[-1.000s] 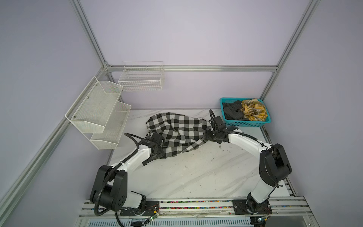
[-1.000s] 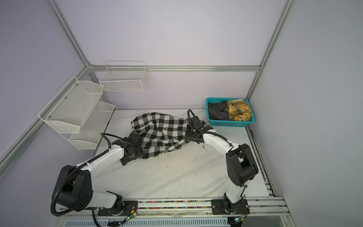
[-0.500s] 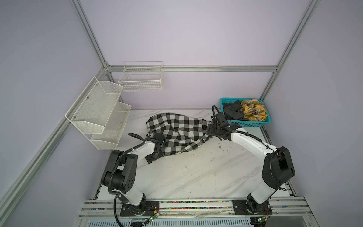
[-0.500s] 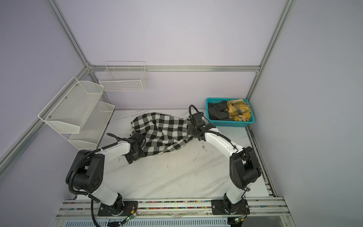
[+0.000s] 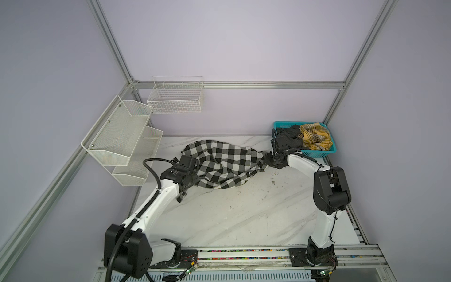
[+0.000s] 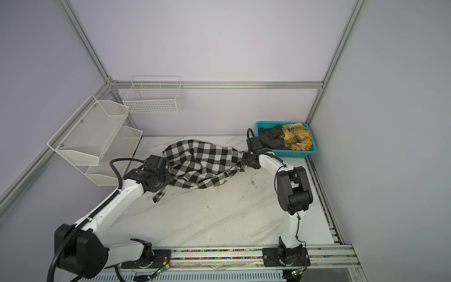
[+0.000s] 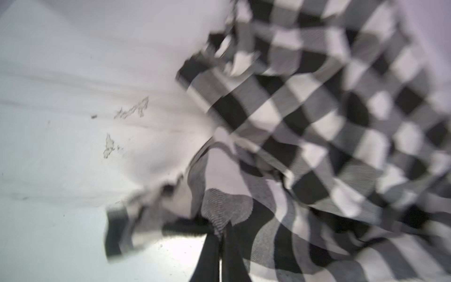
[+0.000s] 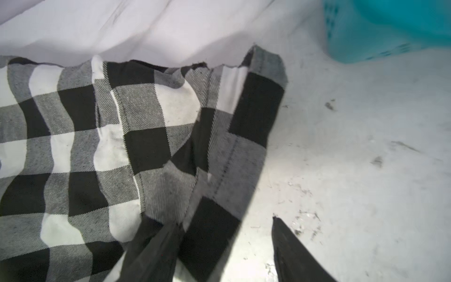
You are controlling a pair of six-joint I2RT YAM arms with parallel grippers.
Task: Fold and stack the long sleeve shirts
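Likely flattening: left gripper clenched on the checked shirt — right gripper gaping astride its right edge, must pinch next.

Both top views look down from high at the front of my white marble-patterned tabletop toward the lilac back wall, sharing nearly everything. My left wrist camera sits close on a black-and-white checked cloth shirt, blurred, perhaps tilted. My right one, equally close, shares that shirt beside a teal plastic basket.
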